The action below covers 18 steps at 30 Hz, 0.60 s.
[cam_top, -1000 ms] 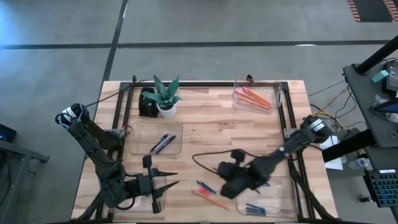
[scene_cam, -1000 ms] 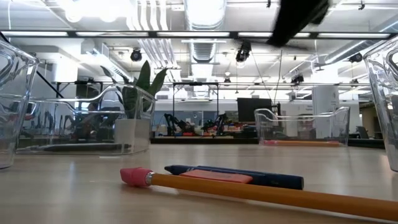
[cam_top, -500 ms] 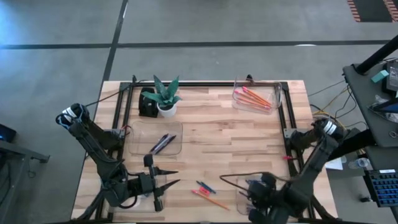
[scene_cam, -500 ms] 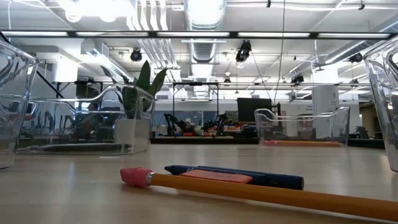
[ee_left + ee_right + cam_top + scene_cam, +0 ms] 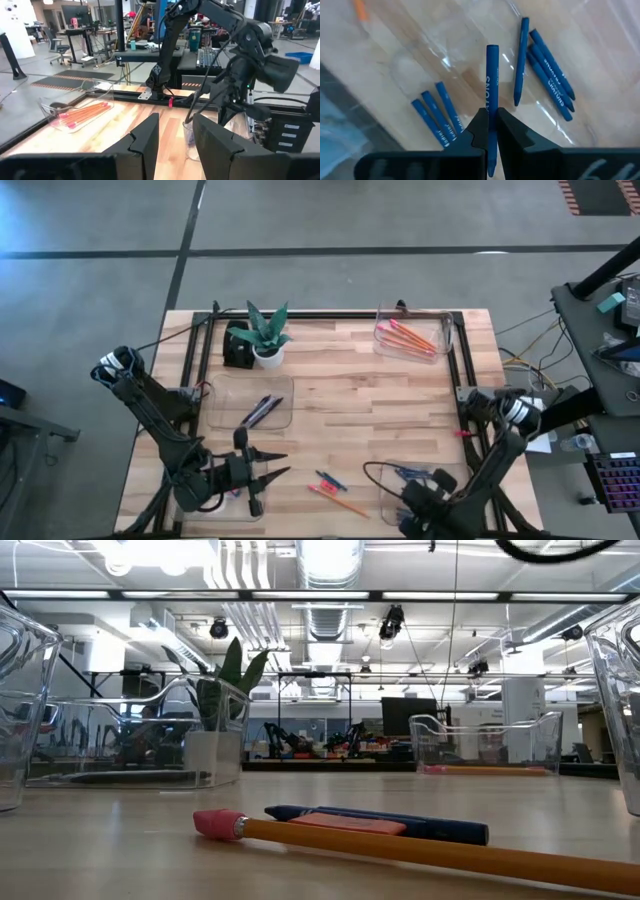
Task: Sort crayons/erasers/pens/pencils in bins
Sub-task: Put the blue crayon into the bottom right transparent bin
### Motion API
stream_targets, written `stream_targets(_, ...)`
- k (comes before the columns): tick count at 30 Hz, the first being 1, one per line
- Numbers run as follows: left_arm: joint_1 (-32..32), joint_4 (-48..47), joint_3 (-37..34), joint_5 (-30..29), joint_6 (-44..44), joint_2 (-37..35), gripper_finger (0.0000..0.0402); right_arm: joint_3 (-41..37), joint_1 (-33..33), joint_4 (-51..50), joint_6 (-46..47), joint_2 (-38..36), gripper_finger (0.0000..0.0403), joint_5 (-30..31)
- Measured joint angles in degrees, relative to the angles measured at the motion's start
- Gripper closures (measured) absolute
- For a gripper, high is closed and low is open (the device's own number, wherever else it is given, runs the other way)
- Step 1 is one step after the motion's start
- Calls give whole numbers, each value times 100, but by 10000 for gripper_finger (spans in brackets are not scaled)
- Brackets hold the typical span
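Right wrist view shows the right gripper [image 5: 490, 131] pinched tight on a blue crayon [image 5: 491, 90]. The crayon points straight out past the fingers, above a clear bin [image 5: 445, 60] that already has more blue crayons in it. I think it is held there so it can drop in with its own kind.

From the high view, that bin [image 5: 392, 480] sits at about 5 o'clock on the table, and the right gripper [image 5: 420, 505] hangs over it.

The pencils [image 5: 410, 337] lie in another bin [image 5: 447, 330] at about 1 o'clock. One more pencil [image 5: 338, 500] and a short blue stick [image 5: 330, 480] lie loose on the wood near 6 o'clock. They are not sorted yet.

The left gripper [image 5: 268, 466] waits at about 7 o'clock. Its fingers stand a little apart and hold nothing.
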Motion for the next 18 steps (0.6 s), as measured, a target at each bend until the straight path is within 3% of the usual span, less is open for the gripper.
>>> stream_targets(7,0,-34,-88,12,-542,71,295,0,-42,-139,119,377,390,-43)
stream_targets(18,0,-26,-99,53,-585,369,295,-35,-122,-145,-81,474,383,155)
